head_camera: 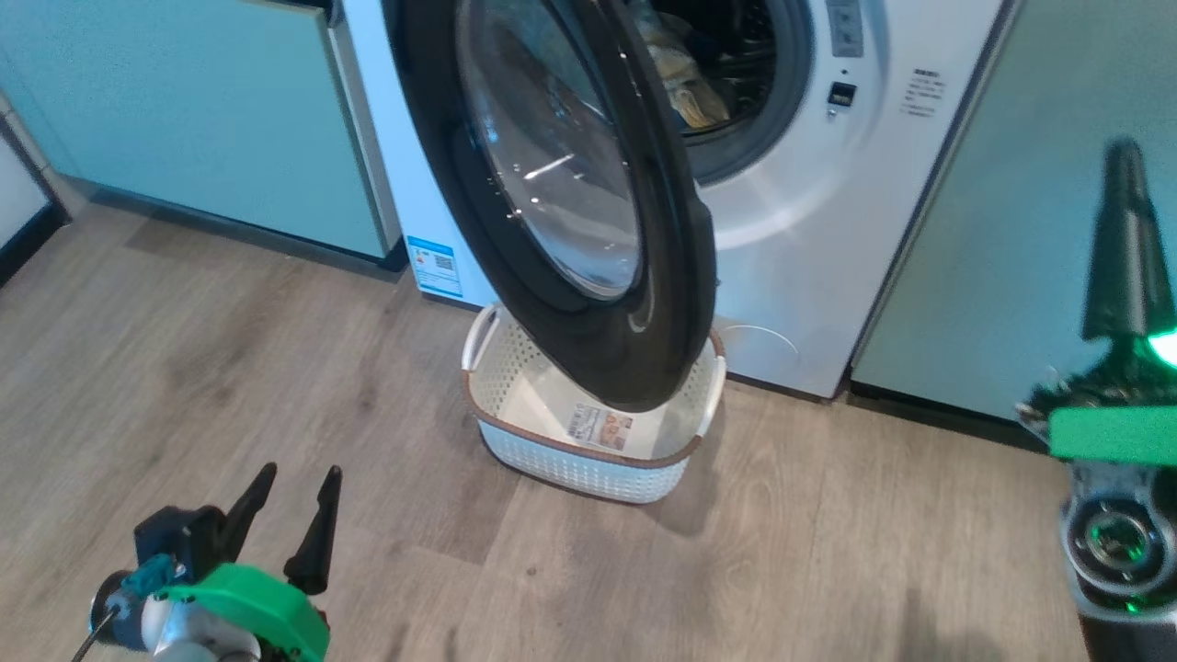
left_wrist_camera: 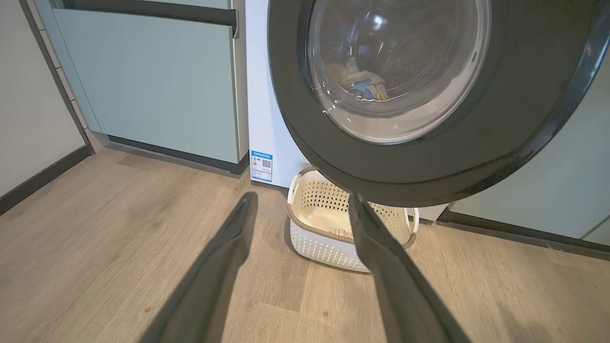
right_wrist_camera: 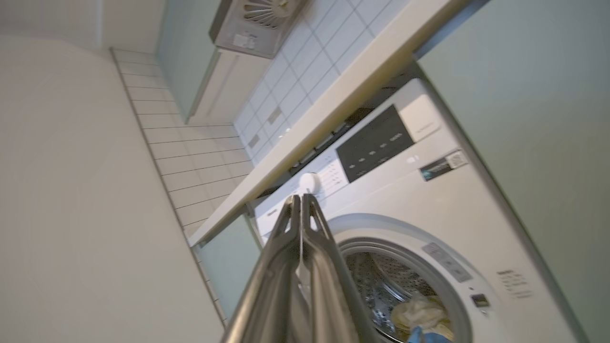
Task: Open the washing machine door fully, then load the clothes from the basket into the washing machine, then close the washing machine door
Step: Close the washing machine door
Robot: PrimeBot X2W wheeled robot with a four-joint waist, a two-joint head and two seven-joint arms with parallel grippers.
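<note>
The washing machine [head_camera: 809, 211] stands between pale green cabinets. Its glossy black door [head_camera: 570, 211] hangs partly swung out over the basket [head_camera: 515, 368]. The clothes [head_camera: 685, 87] lie inside the drum, pale yellow with blue trim, and show through the door glass as clothes [left_wrist_camera: 362, 85] and in the opening as clothes [right_wrist_camera: 424, 314]. The cream basket [left_wrist_camera: 324, 238] sits on the floor under the door with just a label on its floor. My left gripper [head_camera: 299, 478] is open and empty low at the front left, a good way from the basket. My right gripper [head_camera: 1124, 156] is raised at the right, shut on nothing.
Pale green cabinet doors [head_camera: 184, 110] flank the washer on both sides. A worktop [right_wrist_camera: 333, 109] runs above the machine, with tiled wall behind. Wooden floor [head_camera: 230, 368] spreads open to the left and front of the basket.
</note>
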